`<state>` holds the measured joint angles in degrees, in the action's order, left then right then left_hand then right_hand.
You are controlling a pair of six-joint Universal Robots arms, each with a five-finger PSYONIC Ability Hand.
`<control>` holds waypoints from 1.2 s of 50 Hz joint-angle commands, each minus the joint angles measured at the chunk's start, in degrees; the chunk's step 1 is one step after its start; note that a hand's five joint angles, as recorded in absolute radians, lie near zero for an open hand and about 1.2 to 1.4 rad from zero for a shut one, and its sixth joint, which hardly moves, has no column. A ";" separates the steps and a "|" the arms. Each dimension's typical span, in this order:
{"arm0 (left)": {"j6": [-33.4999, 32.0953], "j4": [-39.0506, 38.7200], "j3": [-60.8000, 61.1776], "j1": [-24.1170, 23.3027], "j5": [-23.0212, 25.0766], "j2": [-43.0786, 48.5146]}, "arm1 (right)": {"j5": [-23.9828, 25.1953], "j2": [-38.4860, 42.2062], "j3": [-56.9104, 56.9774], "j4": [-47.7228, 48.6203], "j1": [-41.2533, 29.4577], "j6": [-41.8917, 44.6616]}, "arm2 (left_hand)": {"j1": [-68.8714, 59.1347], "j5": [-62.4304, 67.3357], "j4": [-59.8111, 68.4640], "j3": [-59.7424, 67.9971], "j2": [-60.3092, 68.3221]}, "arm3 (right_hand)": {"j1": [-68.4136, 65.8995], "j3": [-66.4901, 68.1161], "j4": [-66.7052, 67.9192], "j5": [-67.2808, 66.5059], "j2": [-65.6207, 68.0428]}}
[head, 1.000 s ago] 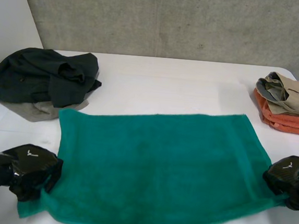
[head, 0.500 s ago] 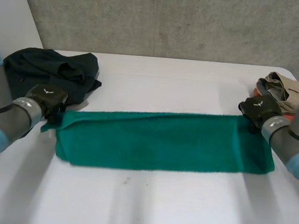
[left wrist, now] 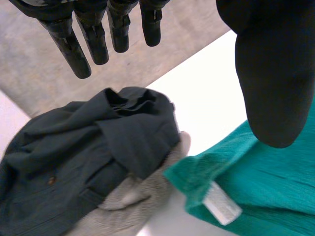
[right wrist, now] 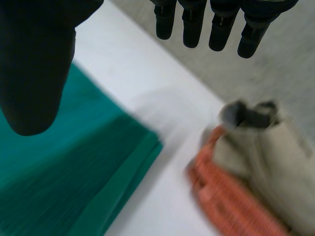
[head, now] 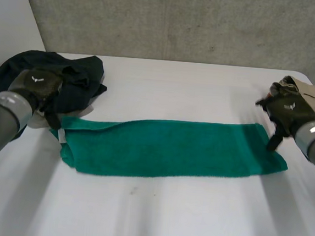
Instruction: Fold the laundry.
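Note:
A green towel (head: 171, 148) lies folded in half in a long strip across the middle of the table. My left hand (head: 36, 82) hovers just above and beyond its far left corner, open and holding nothing. In the left wrist view the left hand (left wrist: 98, 34) has straight fingers, and the towel's corner (left wrist: 256, 187) with a white label (left wrist: 224, 207) lies below the thumb. My right hand (head: 288, 107) hangs open over the far right corner. In the right wrist view the right hand (right wrist: 34, 64) is spread above the towel's end (right wrist: 59, 177).
A heap of dark clothes (head: 67, 80) over a grey cloth (left wrist: 142, 196) lies at the far left, close to my left hand. A beige garment (head: 313, 98) on a folded orange towel (right wrist: 231, 196) sits at the far right edge.
The flat towel's near edge was carried over to the far edge, folding it in half. Both hands have since let go of the corners, opened and lifted off.

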<state>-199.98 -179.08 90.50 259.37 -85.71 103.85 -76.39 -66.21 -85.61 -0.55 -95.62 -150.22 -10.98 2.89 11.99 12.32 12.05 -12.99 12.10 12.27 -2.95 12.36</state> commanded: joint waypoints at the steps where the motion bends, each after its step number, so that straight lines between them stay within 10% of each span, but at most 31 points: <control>1: -1.63 -5.93 9.51 1.58 8.79 -1.64 | 3.97 -0.94 -9.91 0.19 5.35 3.27 | 0.98 -2.89 -1.99 -2.32 -2.05 | -5.25 6.13 5.97 -5.28 5.87; 8: -2.61 -10.06 8.74 1.94 8.98 3.46 | 5.29 5.65 -12.03 11.97 7.28 3.71 | 0.98 -2.89 -1.99 -2.32 -2.05 | -19.18 20.07 19.90 -19.22 19.81; 11: -2.17 -9.89 7.59 1.41 8.10 4.69 | 4.68 8.20 -9.93 12.77 7.63 3.62 | 0.98 -2.89 -1.99 -2.32 -2.05 | -66.88 67.76 67.60 -66.92 67.50; 38: -10.77 -13.58 -17.72 -0.44 -10.18 27.90 | 8.28 0.38 -15.46 12.50 16.86 6.61 | 0.98 -2.89 -1.99 -2.32 -2.05 | -67.01 67.90 67.73 -67.05 67.64; 50: -6.48 -9.27 -8.42 -0.18 0.10 12.97 | 7.84 -0.06 -15.02 11.71 19.76 9.86 | 0.98 -2.89 -1.99 -2.32 -2.05 | -67.01 67.90 67.73 -67.05 67.64; 60: -0.41 -9.97 1.08 5.45 4.75 -0.57 | -4.37 -3.31 -8.70 9.42 20.83 23.13 | 0.98 -2.89 -1.99 -2.32 -2.05 | -67.01 67.90 67.73 -67.05 67.64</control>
<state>-203.12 -188.72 87.14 262.06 -83.66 109.08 -74.23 -67.62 -97.82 9.90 -73.65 -134.40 -10.98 2.89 11.99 12.32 12.05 -64.06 67.92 68.64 -57.57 67.61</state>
